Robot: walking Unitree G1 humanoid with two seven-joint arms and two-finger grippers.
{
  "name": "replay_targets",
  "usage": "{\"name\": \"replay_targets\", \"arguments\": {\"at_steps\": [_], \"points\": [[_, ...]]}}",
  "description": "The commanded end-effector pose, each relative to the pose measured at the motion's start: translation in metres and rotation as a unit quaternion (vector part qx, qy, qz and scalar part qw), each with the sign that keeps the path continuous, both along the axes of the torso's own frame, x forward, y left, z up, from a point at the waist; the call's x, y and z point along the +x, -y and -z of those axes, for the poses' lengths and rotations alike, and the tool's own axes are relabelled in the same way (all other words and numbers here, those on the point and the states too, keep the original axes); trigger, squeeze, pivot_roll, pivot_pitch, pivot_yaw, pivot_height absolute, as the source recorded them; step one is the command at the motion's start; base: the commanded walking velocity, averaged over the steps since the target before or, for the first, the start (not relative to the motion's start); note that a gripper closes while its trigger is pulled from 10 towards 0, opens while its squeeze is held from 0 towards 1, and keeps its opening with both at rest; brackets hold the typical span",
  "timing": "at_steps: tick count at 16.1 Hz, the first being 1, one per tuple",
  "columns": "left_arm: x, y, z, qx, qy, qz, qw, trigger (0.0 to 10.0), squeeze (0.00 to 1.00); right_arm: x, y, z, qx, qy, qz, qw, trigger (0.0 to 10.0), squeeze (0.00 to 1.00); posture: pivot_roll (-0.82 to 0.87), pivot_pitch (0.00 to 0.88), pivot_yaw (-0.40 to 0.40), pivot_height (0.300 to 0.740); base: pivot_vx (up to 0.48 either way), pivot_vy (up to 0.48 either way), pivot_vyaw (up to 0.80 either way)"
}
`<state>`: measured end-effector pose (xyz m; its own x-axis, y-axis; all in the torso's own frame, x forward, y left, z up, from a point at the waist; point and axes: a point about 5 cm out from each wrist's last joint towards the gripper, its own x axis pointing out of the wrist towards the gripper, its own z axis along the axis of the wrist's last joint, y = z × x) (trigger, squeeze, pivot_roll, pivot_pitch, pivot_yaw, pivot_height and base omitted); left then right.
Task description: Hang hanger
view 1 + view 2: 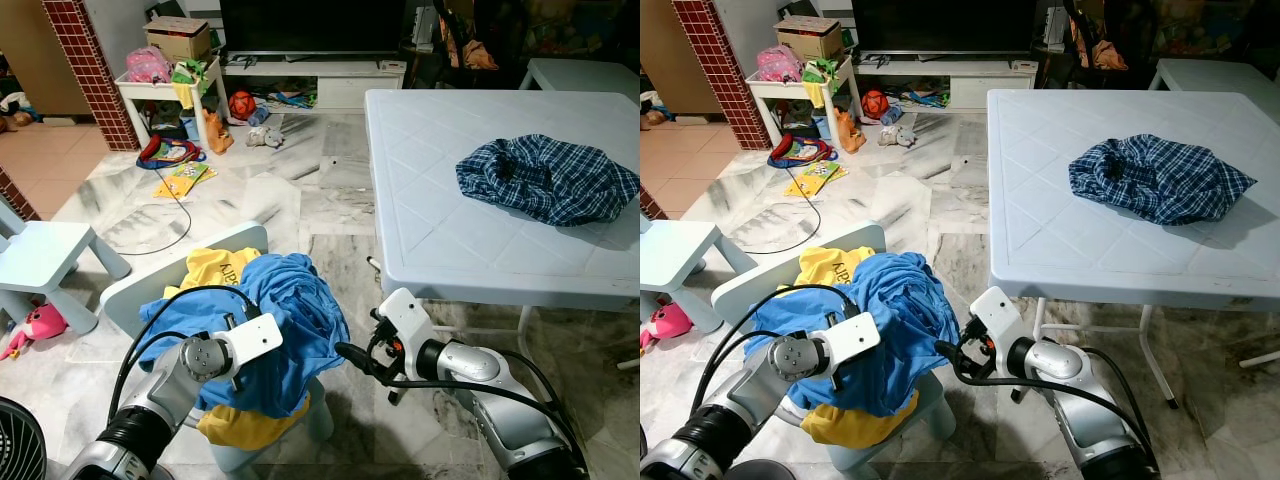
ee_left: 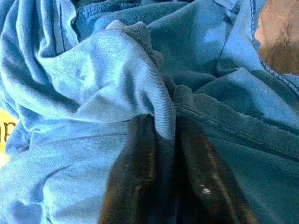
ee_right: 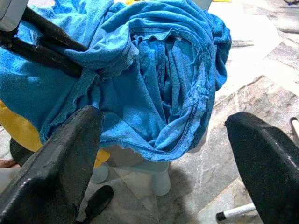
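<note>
Closed tight, our left gripper (image 2: 163, 154) pinches the soft blue cotton shirt (image 1: 290, 310) piled on the small pale chair (image 1: 150, 280). Our right gripper (image 3: 163, 154) waits wide beside it. We see no hanger yet, so hanging is far off.

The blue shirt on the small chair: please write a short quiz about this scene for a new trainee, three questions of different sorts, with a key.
1. True or false: the left gripper has its jaws closed on a fold of the blue shirt.
2. Multiple choice: the checked shirt lies on (A) the floor, (B) the white table, (C) the small chair.
3. Fill in: the right gripper faces the blue shirt with its jaws ____.

Key:
1. True; the wrist view shows cloth pinched between the fingers.
2. B.
3. Open, not touching the cloth.
</note>
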<state>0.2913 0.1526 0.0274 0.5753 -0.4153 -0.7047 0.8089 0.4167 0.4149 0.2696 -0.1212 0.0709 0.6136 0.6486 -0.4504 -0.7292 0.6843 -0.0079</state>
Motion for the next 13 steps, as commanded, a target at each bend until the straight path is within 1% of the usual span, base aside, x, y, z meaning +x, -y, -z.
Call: {"name": "replay_targets", "arguments": {"at_steps": [1, 3, 4, 5, 6, 8, 9, 10, 11, 12, 13], "points": [[0.005, 0.000, -0.005, -0.010, 0.011, -0.006, 1.000, 0.0, 0.00, 0.001, -0.001, -0.002, -0.003, 0.009, -0.001, 1.000, 10.0, 0.00, -0.05, 0.008, 0.025, 0.740, 0.000, 0.000, 0.00], [0.009, 0.001, -0.009, -0.028, 0.024, -0.024, 0.999, 0.0, 0.00, 0.001, 0.000, -0.002, -0.004, 0.009, -0.001, 1.000, 10.0, 0.00, -0.05, 0.004, 0.023, 0.740, 0.000, 0.000, 0.00], [0.013, 0.001, -0.014, -0.046, 0.045, -0.043, 0.997, 0.0, 0.00, 0.002, 0.000, -0.002, -0.005, 0.010, -0.002, 1.000, 10.0, 0.00, -0.05, 0.003, 0.023, 0.740, 0.000, 0.000, 0.00], [0.015, 0.002, -0.017, -0.059, 0.055, -0.058, 0.995, 0.0, 0.00, 0.002, 0.001, -0.003, -0.006, 0.011, -0.002, 1.000, 10.0, 0.00, -0.05, 0.001, 0.022, 0.740, 0.000, 0.000, 0.00], [0.020, 0.004, -0.026, -0.105, 0.083, -0.096, 0.986, 0.0, 0.00, 0.004, 0.001, -0.003, -0.007, 0.014, 0.000, 1.000, 10.0, 0.00, -0.05, 0.000, 0.020, 0.740, 0.000, 0.000, 0.00], [0.022, 0.010, -0.040, -0.167, 0.113, -0.123, 0.972, 0.0, 0.00, 0.006, 0.001, -0.004, -0.008, 0.016, 0.001, 1.000, 10.0, 0.00, -0.05, 0.000, 0.017, 0.740, 0.000, 0.000, 0.00], [0.021, 0.013, -0.045, -0.192, 0.125, -0.133, 0.964, 0.0, 0.00, 0.006, 0.001, -0.004, -0.008, 0.017, 0.000, 1.000, 10.0, 0.00, -0.05, 0.000, 0.016, 0.740, 0.000, 0.000, 0.00], [0.018, 0.015, -0.048, -0.207, 0.137, -0.141, 0.958, 0.0, 0.00, 0.006, 0.001, -0.004, -0.009, 0.017, 0.000, 1.000, 10.0, 0.00, -0.05, 0.000, 0.016, 0.740, 0.000, 0.000, 0.00], [0.015, 0.016, -0.051, -0.215, 0.158, -0.153, 0.951, 0.0, 0.00, 0.007, 0.001, -0.004, -0.009, 0.018, 0.001, 1.000, 10.0, 0.00, -0.05, 0.000, 0.012, 0.740, 0.000, 0.000, 0.00], [0.008, 0.017, -0.050, -0.217, 0.177, -0.174, 0.944, 0.0, 0.00, 0.008, 0.001, -0.004, -0.010, 0.019, 0.000, 1.000, 10.0, 0.00, -0.04, 0.000, 0.010, 0.740, 0.000, 0.000, 0.00], [0.004, 0.018, -0.048, -0.213, 0.176, -0.179, 0.944, 0.0, 0.00, 0.008, 0.000, -0.004, -0.010, 0.019, 0.000, 1.000, 10.0, 0.00, -0.04, 0.000, 0.010, 0.740, 0.000, 0.000, 0.00]]}}
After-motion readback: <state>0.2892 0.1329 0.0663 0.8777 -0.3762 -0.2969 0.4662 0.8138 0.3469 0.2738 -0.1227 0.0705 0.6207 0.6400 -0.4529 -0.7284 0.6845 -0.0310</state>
